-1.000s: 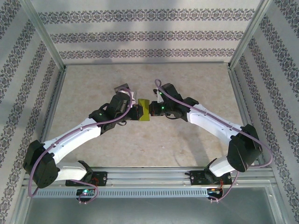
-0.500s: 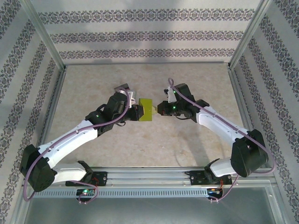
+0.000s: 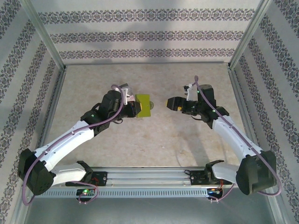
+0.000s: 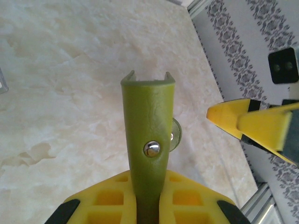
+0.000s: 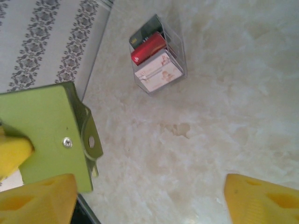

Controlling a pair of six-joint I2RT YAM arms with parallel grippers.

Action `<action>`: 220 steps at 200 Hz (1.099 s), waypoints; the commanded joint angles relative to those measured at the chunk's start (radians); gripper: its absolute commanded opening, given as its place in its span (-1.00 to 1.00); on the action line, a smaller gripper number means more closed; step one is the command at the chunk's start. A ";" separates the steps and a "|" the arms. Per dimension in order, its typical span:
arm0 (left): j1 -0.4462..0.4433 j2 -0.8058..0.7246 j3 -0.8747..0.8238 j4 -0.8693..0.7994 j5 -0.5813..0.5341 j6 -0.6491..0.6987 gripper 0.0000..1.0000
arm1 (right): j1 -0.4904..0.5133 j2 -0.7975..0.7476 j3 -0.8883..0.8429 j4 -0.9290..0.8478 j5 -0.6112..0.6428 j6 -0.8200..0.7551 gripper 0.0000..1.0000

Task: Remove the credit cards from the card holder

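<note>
Top view
- Left gripper (image 3: pixel 137 107): pressed together on the near end of the card holder (image 3: pixel 145 105), which sticks out toward the middle of the tabletop (image 3: pixel 154 149).
- Right gripper (image 3: pixel 172 102): faces the card holder across a gap, not touching it; how wide it stands is hard to judge here.

Left wrist view
- Card holder (image 4: pixel 148 121): seen edge-on, olive green and upright, its lower end clamped between the yellow fingers (image 4: pixel 110 203) of the left gripper.
- Snap stud (image 4: pixel 152 148): shiny metal, on the edge facing the camera.
- Right gripper: two yellow fingers point in from the right, apart from the card holder.

Right wrist view
- Right gripper (image 5: pixel 149 205): spread wide, with one yellow finger in each bottom corner and bare tabletop (image 5: pixel 210 126) between them.
- Card holder (image 5: pixel 46 130): at the left, flat face to the camera, pinched by a yellow finger (image 5: pixel 11 154) of the left gripper.
- Cards (image 5: pixel 154 53): dark, red and pinkish, stacked in a clear sleeve (image 5: pixel 180 65) lying on the tabletop near the patterned wall (image 5: pixel 51 42), well apart from the card holder.
</note>
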 commanded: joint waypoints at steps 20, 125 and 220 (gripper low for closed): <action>0.064 -0.066 -0.043 0.156 0.079 -0.083 -1.00 | -0.033 -0.074 -0.050 0.138 -0.093 0.054 0.95; 0.097 -0.043 -0.132 0.472 0.266 -0.203 -1.00 | 0.116 -0.088 -0.065 0.371 -0.058 0.155 0.96; 0.094 -0.028 -0.136 0.518 0.323 -0.204 -1.00 | 0.167 0.014 0.015 0.332 0.040 0.125 0.37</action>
